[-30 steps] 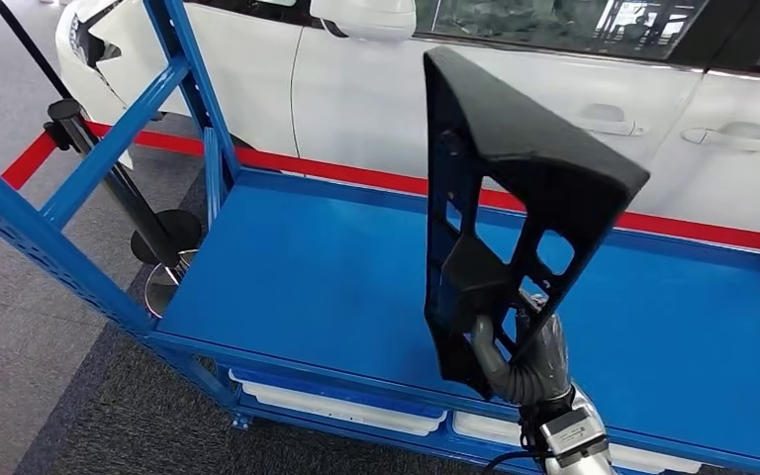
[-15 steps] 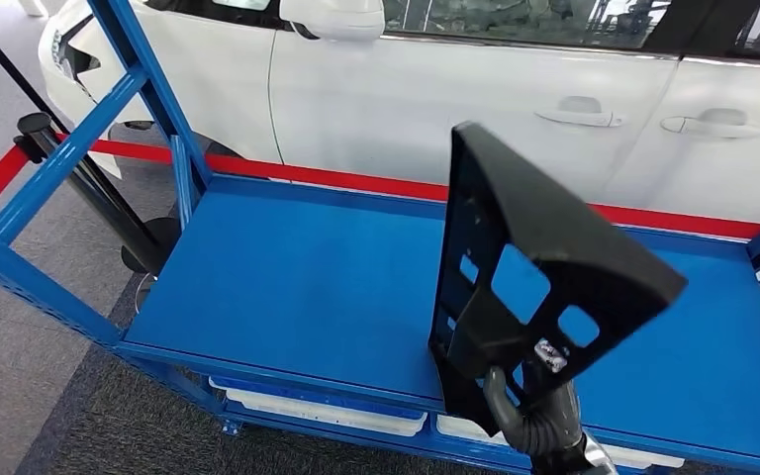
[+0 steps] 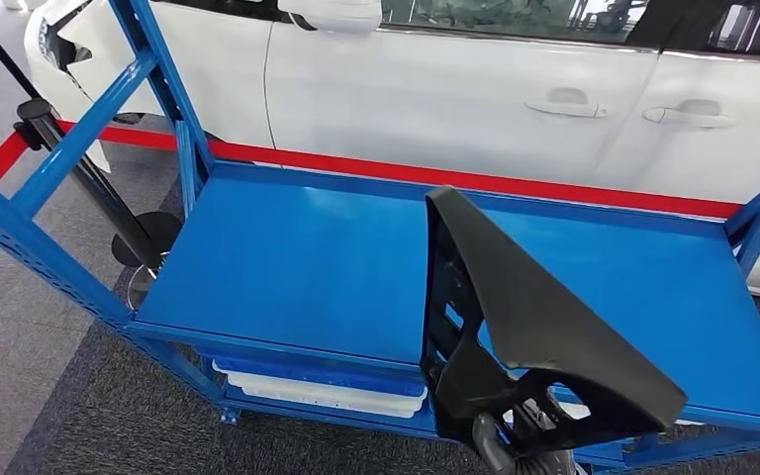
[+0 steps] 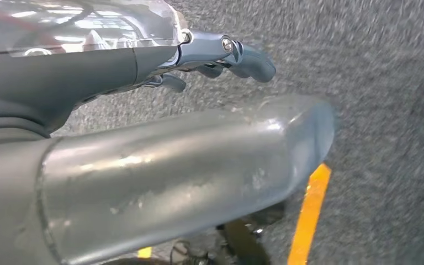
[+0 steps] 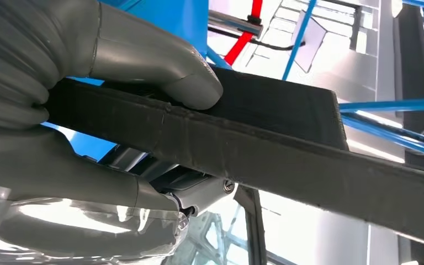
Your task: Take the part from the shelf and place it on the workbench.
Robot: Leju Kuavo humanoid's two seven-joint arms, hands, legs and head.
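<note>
Part (image 3: 544, 327) lower, in right robot hand (image 3: 515, 450)

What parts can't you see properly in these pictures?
- Right hand: head view, mostly cut off by the bottom edge and hidden behind the black part.
- Black part's full shape: right wrist view, too close; the thumb covers some of it.
- Left hand: left wrist view, fingers partly hidden behind its cover.
- Bins under the blue shelf: contents hidden.

A car workshop or factory floor: beyond the right hand (image 3: 515, 453) stand a blue steel shelf (image 3: 287, 267), a white car (image 3: 475, 94) behind a red barrier belt (image 3: 455, 180), and grey carpeted flooring (image 3: 30, 366).
</note>
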